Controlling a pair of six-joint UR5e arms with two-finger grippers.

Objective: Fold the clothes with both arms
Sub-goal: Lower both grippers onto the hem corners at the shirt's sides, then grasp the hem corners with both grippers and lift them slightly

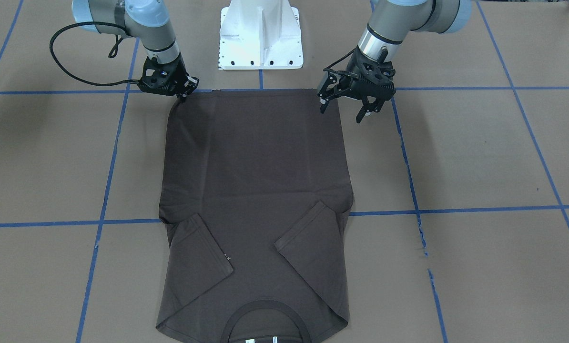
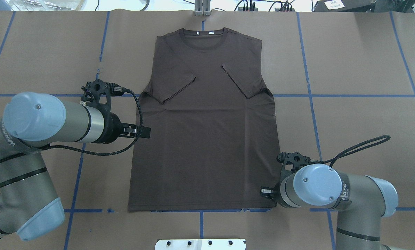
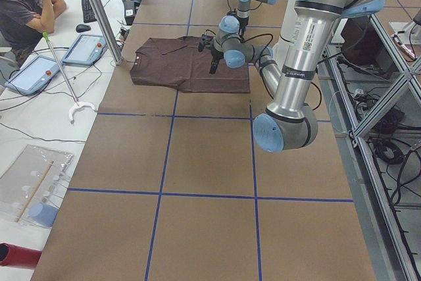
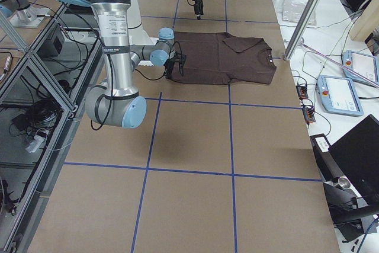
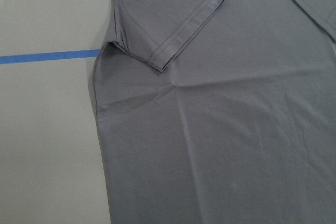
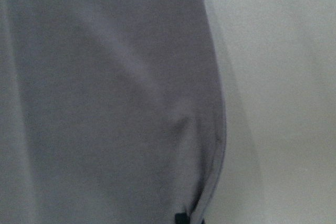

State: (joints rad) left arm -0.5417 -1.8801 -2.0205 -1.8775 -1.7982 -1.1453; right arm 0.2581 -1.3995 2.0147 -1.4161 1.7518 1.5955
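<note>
A dark grey-brown T-shirt (image 1: 256, 166) lies flat on the brown table, collar (image 2: 203, 38) at the far side, hem toward the robot. Both short sleeves (image 2: 174, 88) are folded inward over the chest. My right gripper (image 1: 183, 94) is down at the hem's corner on my right side and looks shut on that corner of the cloth; the right wrist view shows the shirt edge (image 6: 215, 129) close up. My left gripper (image 1: 342, 108) hangs open above the shirt's left edge (image 2: 139, 114), touching nothing. The left wrist view looks down on a folded sleeve (image 5: 178, 30); no fingers show there.
The white pedestal base (image 1: 260, 35) stands just behind the hem. Blue tape lines (image 2: 350, 95) cross the brown table cover. A seated person (image 3: 26, 4) with tablets (image 3: 89, 47) is off the far side; a metal pole (image 3: 99, 11) stands near the collar.
</note>
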